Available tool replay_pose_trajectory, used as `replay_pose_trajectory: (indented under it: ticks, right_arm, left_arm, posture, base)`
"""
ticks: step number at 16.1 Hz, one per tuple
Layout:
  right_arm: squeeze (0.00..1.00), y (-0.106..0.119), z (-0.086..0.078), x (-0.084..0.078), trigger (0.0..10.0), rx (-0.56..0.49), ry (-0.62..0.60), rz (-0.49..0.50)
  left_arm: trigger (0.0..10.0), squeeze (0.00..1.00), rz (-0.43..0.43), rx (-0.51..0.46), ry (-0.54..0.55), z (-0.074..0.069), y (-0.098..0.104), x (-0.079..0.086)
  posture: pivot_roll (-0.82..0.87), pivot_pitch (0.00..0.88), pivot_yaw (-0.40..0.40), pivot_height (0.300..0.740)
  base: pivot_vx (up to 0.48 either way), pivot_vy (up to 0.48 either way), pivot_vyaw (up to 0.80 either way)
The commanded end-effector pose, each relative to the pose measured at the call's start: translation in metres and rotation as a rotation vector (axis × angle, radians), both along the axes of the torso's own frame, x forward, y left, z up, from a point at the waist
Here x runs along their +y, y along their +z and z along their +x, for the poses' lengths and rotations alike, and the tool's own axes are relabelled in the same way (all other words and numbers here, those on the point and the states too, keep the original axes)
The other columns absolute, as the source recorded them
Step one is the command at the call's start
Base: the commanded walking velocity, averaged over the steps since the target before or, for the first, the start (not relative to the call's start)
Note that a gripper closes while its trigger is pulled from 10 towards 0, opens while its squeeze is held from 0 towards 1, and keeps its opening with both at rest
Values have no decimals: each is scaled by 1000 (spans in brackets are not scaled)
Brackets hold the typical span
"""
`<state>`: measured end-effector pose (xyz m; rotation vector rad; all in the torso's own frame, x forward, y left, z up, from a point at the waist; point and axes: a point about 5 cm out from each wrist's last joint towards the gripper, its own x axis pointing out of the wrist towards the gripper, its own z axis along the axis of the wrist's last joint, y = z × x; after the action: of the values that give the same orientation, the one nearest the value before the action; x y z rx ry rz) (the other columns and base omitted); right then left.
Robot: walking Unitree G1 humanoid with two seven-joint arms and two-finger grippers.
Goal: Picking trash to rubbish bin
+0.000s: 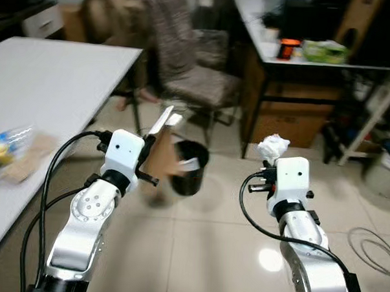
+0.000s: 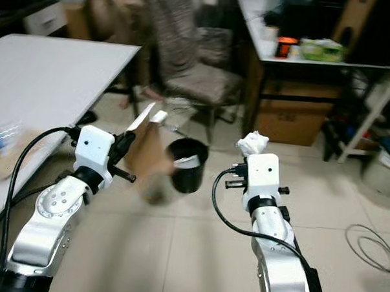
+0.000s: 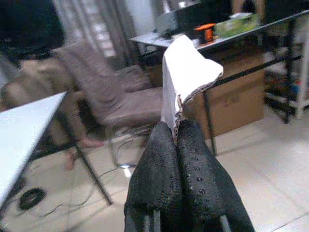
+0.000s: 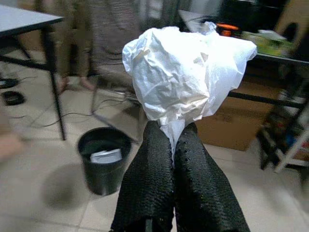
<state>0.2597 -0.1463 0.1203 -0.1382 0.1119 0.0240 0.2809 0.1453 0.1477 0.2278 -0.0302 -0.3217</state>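
On the far left a white bench (image 1: 49, 75) carries a clear plastic bag with something yellow (image 1: 4, 144) and a scrap of brown card (image 1: 26, 161), trash not yet collected.

The left pincer (image 3: 175, 129) is clamped tight on a flat piece of card (image 3: 186, 72), brown on one face and white on the other, held upright. From the head views the card sits just left of the bin (image 1: 189, 166) and partly overlaps its rim, but whether it is truly over the mouth or nearer the camera I cannot tell.

The bin, a small black bucket, stands on the tiled floor in front of a chair (image 1: 192, 62), with a pale scrap already lying inside.

The right pincer (image 4: 173, 140) is pinched shut on a crumpled white paper wad (image 4: 188, 67), held up to the right of the bin and clearly short of it; its wrist view shows the bin off to one side and farther ahead.

The step in hand looks like the drop. To do it well, each arm should be brought squarely above the opening before the fingers part. The card is tall and light and could catch the rim or tip out, so lower it end-first. The wad needs a longer reach leftward and forward. One arm at a time would avoid crowding the small mouth.

Behind, a dark-framed bench (image 1: 302, 57) holds an orange item (image 1: 288, 48) and a green pack (image 1: 323, 51).
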Motion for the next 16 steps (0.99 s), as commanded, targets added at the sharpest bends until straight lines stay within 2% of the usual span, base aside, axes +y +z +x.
replay_pose_trajectory:
  ticks: [1,6,9,11,14,16]
  right_arm:
    - [0,1,2,-5,10000,-5,-17,4]
    - [0,-2,6,-2,10000,3,-5,7]
    - [0,-20,8,-3,10000,74,5,-8]
    - [0,-38,11,-3,10000,115,4,-12]
    - [0,-73,18,4,10000,209,67,-51]
    - [0,-92,17,2,10000,279,64,-53]
  left_arm:
    - [10000,0,10,-3,-10,2,0,-4]
    - [10000,0,13,7,14,6,-5,-1]
    - [10000,0,40,37,12,8,-16,0]
    - [10000,0,48,82,18,10,-37,2]
    - [10000,0,-2,164,25,11,-67,1]
    - [10000,0,52,219,27,11,-85,3]
  posture:
    - [-90,0,15,740]
    - [-87,0,19,740]
    - [-87,0,14,740]
    - [-101,0,19,740]
    - [-103,0,20,740]
    - [-91,0,14,740]
  base:
    - [375,0,0]
    - [375,0,0]
    - [375,0,0]
    - [375,0,0]
    - [375,0,0]
    - [375,0,0]
